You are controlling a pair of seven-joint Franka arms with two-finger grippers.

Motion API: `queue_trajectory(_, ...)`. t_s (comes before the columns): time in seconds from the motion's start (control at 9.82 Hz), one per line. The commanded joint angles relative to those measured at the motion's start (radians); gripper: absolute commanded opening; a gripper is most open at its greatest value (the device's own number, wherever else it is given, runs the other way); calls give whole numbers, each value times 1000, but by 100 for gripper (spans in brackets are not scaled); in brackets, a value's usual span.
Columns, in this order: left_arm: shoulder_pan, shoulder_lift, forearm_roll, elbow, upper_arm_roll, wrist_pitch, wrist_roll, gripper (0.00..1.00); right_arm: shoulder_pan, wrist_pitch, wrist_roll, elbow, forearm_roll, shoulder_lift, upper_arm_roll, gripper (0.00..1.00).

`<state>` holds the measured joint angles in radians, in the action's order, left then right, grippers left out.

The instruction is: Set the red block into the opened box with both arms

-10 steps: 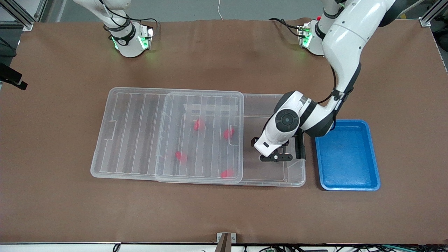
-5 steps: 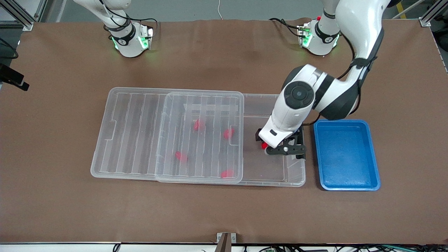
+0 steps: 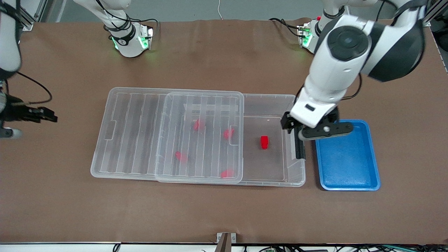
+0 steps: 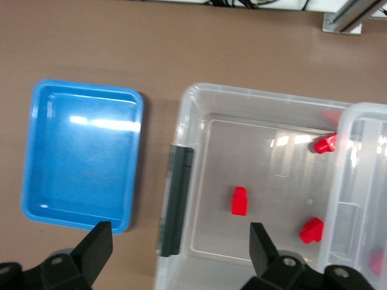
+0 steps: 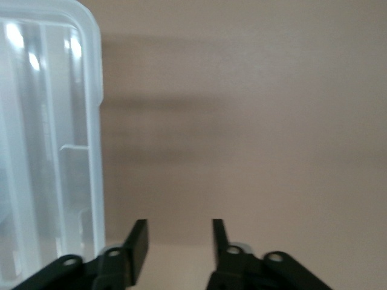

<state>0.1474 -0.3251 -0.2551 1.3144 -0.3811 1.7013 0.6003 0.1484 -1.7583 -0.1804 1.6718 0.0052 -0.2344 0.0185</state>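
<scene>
Seeing the red block (image 3: 265,142) in the box (image 3: 294,175), we hold both the left tool (image 3: 325,130) and right tool (image 5: 178,244) open and empty, lid (image 3: 168,134) next.

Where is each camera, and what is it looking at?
Front view: high across the table, facing both arms' bases; left gripper over the blue tray's edge.
Left wrist view: looks down past its open fingers at the clear plastic box.
Right wrist view: own fingers, bare table, ribbed clear lid.
Front and left wrist share the small red block.
</scene>
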Motion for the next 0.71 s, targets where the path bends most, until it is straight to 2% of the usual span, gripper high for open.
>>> queue_trajectory(0.0,-40,70,0,31,-1,-63,-78,100,-26,-148,-17,156,16,9,14,0)
queue_trajectory(0.31,-167,179,104,40,10,-136,-251,100,-27,-265,-17,265,80,7,52,0)
queue_trajectory(0.41,-186,216,153,49,57,-161,-319,100,-26,-268,-17,275,94,9,52,0)
queue_trajectory(0.61,-146,299,224,115,207,-204,-396,100,-41,-268,-17,275,117,9,52,0)
